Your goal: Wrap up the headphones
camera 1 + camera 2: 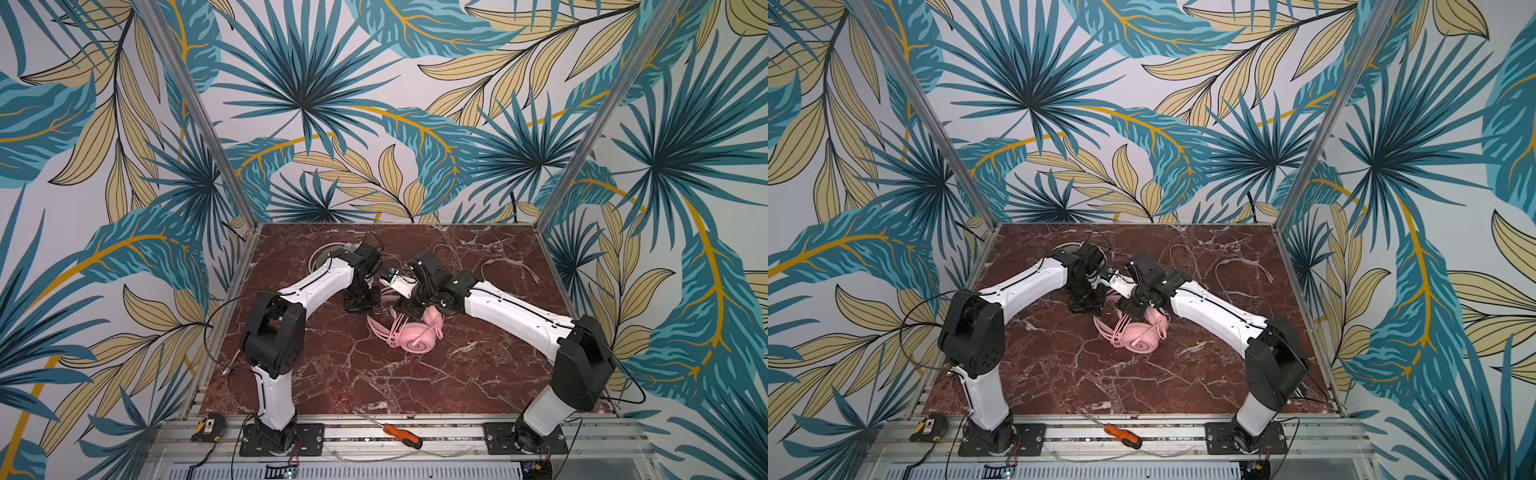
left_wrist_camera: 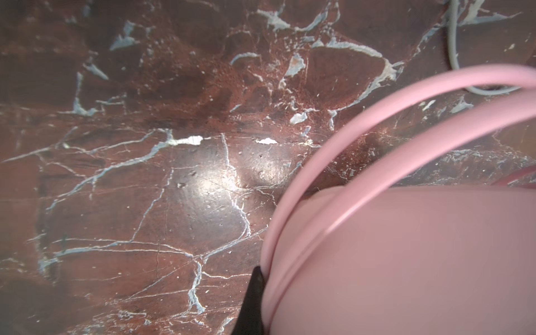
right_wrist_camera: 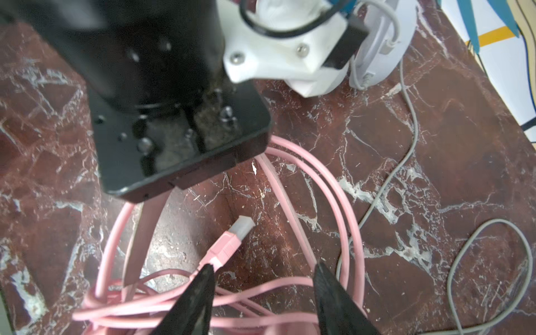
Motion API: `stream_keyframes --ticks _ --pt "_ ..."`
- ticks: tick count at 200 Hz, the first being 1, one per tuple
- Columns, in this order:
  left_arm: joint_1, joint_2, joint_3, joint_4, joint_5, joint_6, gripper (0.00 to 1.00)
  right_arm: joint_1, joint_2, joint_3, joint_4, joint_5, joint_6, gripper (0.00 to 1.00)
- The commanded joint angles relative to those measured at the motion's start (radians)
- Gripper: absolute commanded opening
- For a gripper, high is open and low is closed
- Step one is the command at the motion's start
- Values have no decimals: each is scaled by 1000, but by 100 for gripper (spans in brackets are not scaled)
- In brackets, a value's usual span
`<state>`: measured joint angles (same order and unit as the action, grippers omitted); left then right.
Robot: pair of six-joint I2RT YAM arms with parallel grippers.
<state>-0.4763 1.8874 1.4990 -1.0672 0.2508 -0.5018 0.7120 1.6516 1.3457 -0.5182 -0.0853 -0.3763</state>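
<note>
Two grippers meet at the pink headset (image 1: 415, 336), which lies in the middle of the marble table (image 1: 374, 382).

The right gripper (image 3: 265, 293) stands open, its two black fingers apart above a heap of pink cable (image 3: 121, 310), with the one pink USB plug (image 3: 232, 240) just beside one finger. The left gripper (image 1: 361, 305) is closed. Its wrist view shows only one finger (image 2: 251, 301), against the two curved rods of the pink headband, and I cannot tell if it pinches them. There are two headsets. The white headset (image 3: 406, 34) is farther back, mostly hidden behind the left arm in both top views. Its grey-white cable (image 1: 505, 262) lies loose toward the right. One orange-handled screwdriver (image 1: 401, 434) lies on the front rail.
</note>
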Motion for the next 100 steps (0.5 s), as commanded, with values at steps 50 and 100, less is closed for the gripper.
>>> stream_keyframes --ticks 50,100 --pt "1 -13 30 -7 40 -13 0 -12 -76 -43 38 52 101 64" --pt "8 -31 -4 -6 43 -18 0 -48 -217 -144 125 73 221 78"
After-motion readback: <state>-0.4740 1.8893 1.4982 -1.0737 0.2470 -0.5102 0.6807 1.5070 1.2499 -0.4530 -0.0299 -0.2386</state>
